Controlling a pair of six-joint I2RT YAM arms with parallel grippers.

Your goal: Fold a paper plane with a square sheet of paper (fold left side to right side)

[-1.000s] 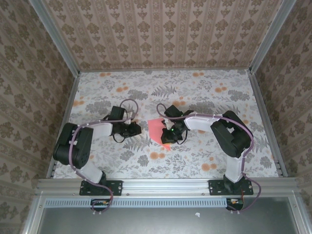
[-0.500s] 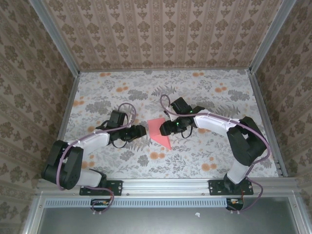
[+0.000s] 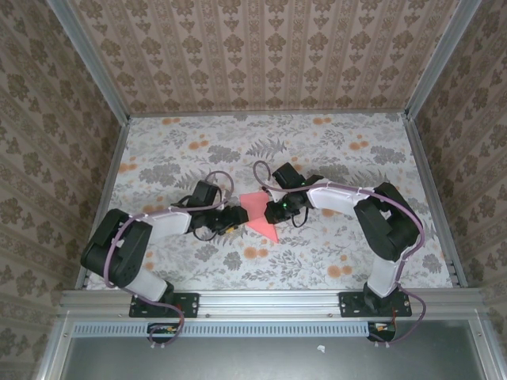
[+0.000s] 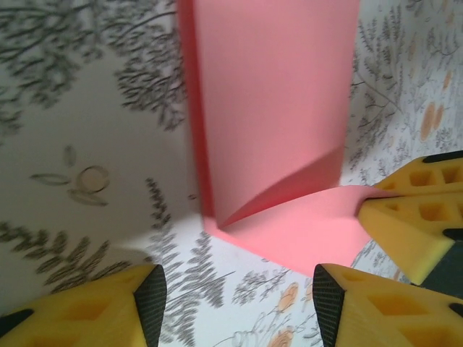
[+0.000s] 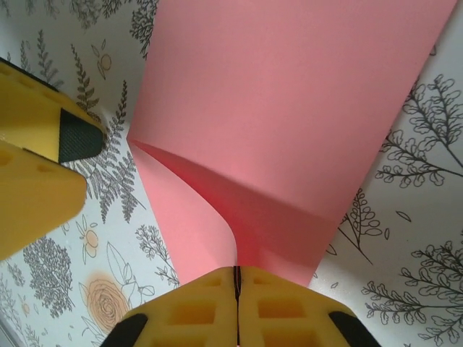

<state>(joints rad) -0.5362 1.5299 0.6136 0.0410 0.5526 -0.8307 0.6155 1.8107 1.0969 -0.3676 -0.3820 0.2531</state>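
Now mid-fold: pink-red square sheet of paper (image 3: 257,212) lies centre frame.
Right gripper (image 5: 236,271) clamps its lifted flap; left gripper (image 4: 235,293), jaws apart, hovers nearby. Unpinned, the sheet may slide, skewing the crease.

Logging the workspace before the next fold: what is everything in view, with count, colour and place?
square sheet of paper: one, pink-red, partly folded, mid-table between the grippers
table: one, white cloth printed with grey leaves and orange flowers, enclosure floor
walls: three, beige patterned wallpaper, around the table
metal rail: one, silver, near edge under both arm bases
left arm: one, black and white, left of the paper
right arm: one, black and white, right of the paper
left gripper: one, yellow fingers, open, at the paper's left side
right gripper: one, yellow fingers, shut on the paper's lifted flap
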